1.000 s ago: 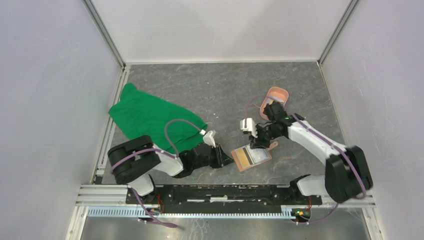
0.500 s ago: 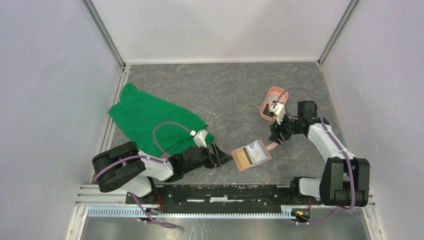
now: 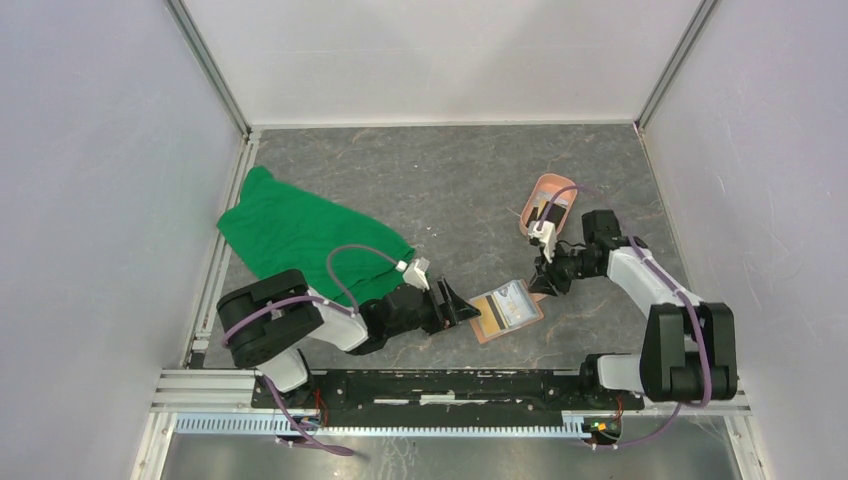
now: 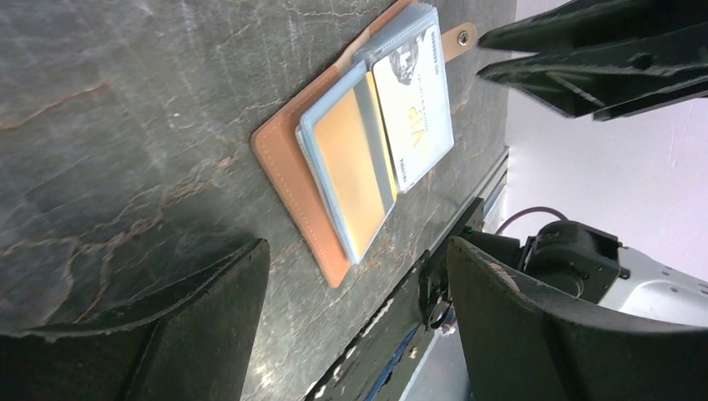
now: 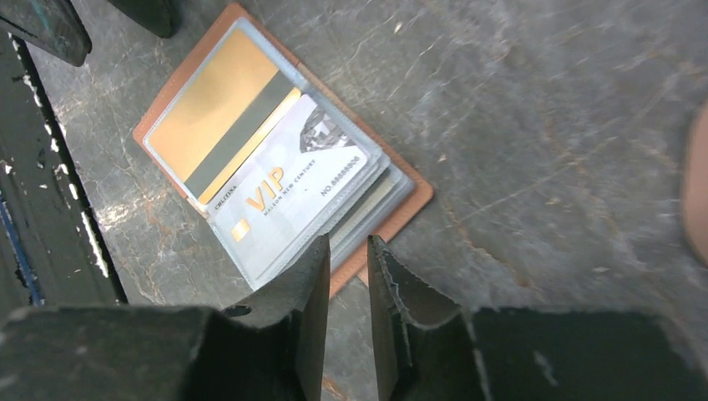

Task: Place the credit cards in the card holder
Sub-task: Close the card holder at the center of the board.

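Note:
The card holder (image 3: 530,322) lies open and flat on the table, tan-orange with blue-grey pockets (image 4: 288,180) (image 5: 401,209). A gold credit card with a dark stripe (image 3: 487,317) (image 4: 351,163) (image 5: 217,117) sits in its left pocket. A white "VIP" card (image 3: 515,303) (image 4: 415,100) (image 5: 288,196) sits in its right pocket. My left gripper (image 3: 462,304) (image 4: 359,246) stands wide open and empty at the holder's left edge. My right gripper (image 3: 540,285) (image 5: 348,240) hovers over the strap end, open by a narrow gap with nothing in it.
A crumpled green cloth (image 3: 300,235) lies at the left. A salmon-pink oval tray (image 3: 553,192) stands behind the right arm. The black front rail (image 3: 430,385) (image 5: 50,209) runs close below the card holder. White walls close in the table.
My left gripper has opened wide and edged toward the card holder. My right gripper swung away toward the tray, opened, then returned to the strap end with narrowed jaws.

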`<action>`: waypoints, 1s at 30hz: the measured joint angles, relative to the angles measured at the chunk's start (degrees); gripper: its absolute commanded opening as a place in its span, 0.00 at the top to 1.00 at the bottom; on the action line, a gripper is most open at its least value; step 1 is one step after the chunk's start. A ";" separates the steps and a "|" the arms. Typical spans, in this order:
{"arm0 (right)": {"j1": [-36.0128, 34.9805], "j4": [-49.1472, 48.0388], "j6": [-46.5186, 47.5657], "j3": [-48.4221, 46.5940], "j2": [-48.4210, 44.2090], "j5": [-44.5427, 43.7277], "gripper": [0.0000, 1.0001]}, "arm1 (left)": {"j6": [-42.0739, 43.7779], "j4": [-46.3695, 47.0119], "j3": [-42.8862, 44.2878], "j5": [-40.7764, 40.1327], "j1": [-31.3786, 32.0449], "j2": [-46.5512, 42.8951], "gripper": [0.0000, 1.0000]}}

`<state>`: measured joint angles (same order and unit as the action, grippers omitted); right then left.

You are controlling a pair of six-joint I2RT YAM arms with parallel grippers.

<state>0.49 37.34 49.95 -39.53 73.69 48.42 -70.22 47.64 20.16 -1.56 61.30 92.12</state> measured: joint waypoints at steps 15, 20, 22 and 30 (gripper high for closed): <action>-6.95 -1.01 -4.76 -0.92 10.08 -14.45 0.84 | -14.27 -1.88 5.46 2.05 0.11 6.19 0.15; -7.58 0.11 -6.34 -2.40 11.67 -15.74 0.84 | -14.80 -2.56 6.88 3.69 0.11 7.21 0.13; -7.63 0.55 -6.71 -2.91 12.26 -15.93 0.85 | -14.75 -2.93 7.56 4.42 0.11 7.54 0.13; -7.63 1.01 -7.30 -3.43 12.90 -16.06 0.85 | -13.40 5.09 3.45 6.23 0.17 7.91 0.12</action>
<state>-7.14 38.35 42.65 -42.96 86.59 32.36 -83.61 52.73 23.62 4.67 61.47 100.03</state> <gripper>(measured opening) 0.153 0.868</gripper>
